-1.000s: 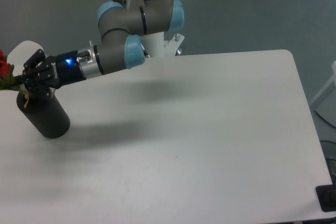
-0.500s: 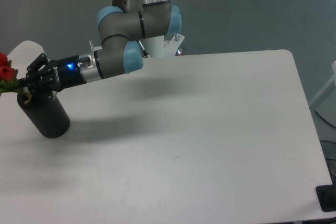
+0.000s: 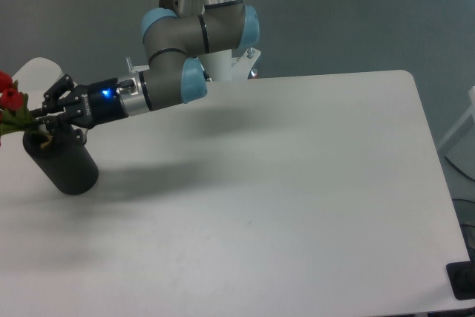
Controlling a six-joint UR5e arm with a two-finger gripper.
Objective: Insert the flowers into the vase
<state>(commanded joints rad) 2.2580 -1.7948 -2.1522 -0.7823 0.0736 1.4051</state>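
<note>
We see the arm [image 3: 174, 83] reaching out low over the far left part of the white bench [image 3: 282, 198], its wrist lying almost level and pointing toward the left edge of the view. A small blue light [image 3: 105, 95] glows on the black body of the hand [image 3: 46, 119].

The hand sits right at the mouth of the vase [image 3: 63, 165], its dark fingers [image 3: 59, 91] spread to either side of the pale green stems. We cannot tell for certain whether the fingers clamp the stems or merely flank them: black fingers, black vase rim and thin stems overlap at this spot, and the contact is too small to read.

The vase, a plain matte black cylinder, stands on the bench near its left rear corner, leaning a little with its top toward the left. Its mouth is partly covered by the hand.

The flowers [image 3: 10, 105] show at the left border of the view: a few red buds and green leaves, cut off by the edge. They lie tilted, with the heads out to the left and above the vase mouth, and the stem ends meet the rim of the vase beneath the hand. How deep the stems reach inside is hidden.

A soft shadow of the arm falls across the bench to the right of the vase.
</note>
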